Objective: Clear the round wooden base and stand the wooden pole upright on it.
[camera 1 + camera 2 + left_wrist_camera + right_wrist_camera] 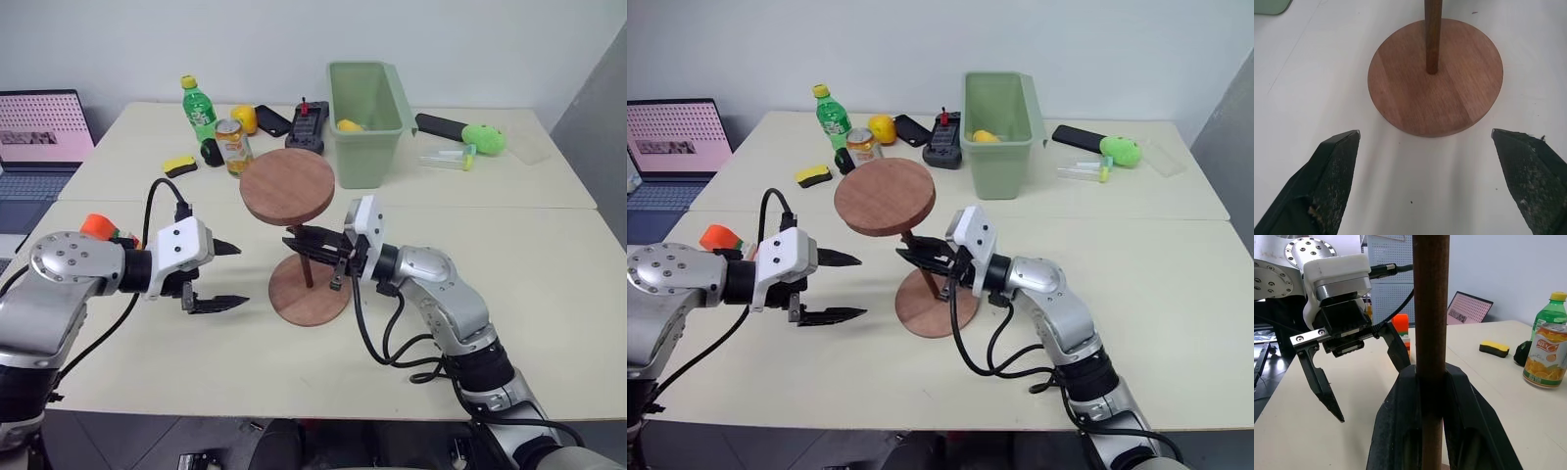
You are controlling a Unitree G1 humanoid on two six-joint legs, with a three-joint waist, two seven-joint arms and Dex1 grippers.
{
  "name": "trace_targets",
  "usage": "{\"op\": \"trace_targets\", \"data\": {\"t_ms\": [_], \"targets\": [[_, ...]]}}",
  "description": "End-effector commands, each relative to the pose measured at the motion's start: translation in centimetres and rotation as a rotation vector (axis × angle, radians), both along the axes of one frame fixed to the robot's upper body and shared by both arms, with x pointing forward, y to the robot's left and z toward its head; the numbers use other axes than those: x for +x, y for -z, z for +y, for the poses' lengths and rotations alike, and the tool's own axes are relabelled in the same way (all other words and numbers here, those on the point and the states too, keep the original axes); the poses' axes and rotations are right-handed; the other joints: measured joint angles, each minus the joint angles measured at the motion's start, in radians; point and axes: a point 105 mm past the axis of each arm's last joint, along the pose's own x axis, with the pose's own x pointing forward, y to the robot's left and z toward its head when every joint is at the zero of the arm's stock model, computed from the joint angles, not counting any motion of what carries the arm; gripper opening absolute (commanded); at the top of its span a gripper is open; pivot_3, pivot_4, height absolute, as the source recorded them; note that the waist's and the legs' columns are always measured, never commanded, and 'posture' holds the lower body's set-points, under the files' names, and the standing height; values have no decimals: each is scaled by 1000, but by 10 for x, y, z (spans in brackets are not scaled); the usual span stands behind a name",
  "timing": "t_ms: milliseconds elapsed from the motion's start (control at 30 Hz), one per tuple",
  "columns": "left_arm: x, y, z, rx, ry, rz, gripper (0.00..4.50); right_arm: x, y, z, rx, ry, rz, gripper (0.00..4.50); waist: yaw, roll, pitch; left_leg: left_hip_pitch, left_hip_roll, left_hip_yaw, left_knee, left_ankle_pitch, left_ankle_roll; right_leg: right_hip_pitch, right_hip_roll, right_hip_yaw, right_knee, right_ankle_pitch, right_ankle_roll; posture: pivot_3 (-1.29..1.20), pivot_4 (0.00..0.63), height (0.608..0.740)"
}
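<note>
One wooden pole (307, 266) clamped in right tool (312, 245), upright on round wooden base (310, 299)

Both arms are built of rounded silver-grey metal shells, with a ring of small dark screws on the left arm's round joint cap. Each wrist ends in a white, boxy housing over a black mount. The left gripper (227, 276) has two black pointed fingers with a fine grainy texture, fixed by a silver bracket with screw heads. The right gripper (294, 244) has matching black fingers. Black cables loop loosely along both arms, and a plug enters the left wrist housing
</note>
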Motion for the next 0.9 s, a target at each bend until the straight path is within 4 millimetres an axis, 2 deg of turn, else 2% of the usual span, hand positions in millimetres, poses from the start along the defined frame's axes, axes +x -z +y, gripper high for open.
{"op": "trace_targets", "data": {"t_ms": [33,367,500,767,833,900], "targets": [[1,-3,-1,4,4,-27,4500,6,15,-1,-40,37,50,225,0,0,0,0,0,0,0,0,0,0,0,0,0,0,0,0,150,740],[0,-2,-1,-11,-2,-20,4500,19,43,-5,-100,121,158,225,0,0,0,2,0,0,0,0,0,1,0,0,0,0,0,0,150,740],[0,-2,-1,-15,-5,-21,4500,16,55,-9,-142,117,167,225,0,0,-1,3,0,0,0,0,0,2,0,0,1,0,0,0,150,740],[0,-3,-2,-17,-4,-27,4500,7,34,1,-100,76,144,225,0,-1,-2,4,0,0,0,0,0,3,0,0,0,0,0,0,150,740],[1,-4,-4,-20,-1,-32,4500,5,29,3,-91,63,147,926,0,-1,-2,4,0,0,0,0,0,3,0,0,0,0,0,0,150,740],[2,-5,-5,-21,2,-36,4500,3,25,4,-91,52,142,1176,0,-1,-2,4,0,0,0,0,0,3,0,0,0,0,0,0,150,740]]}}
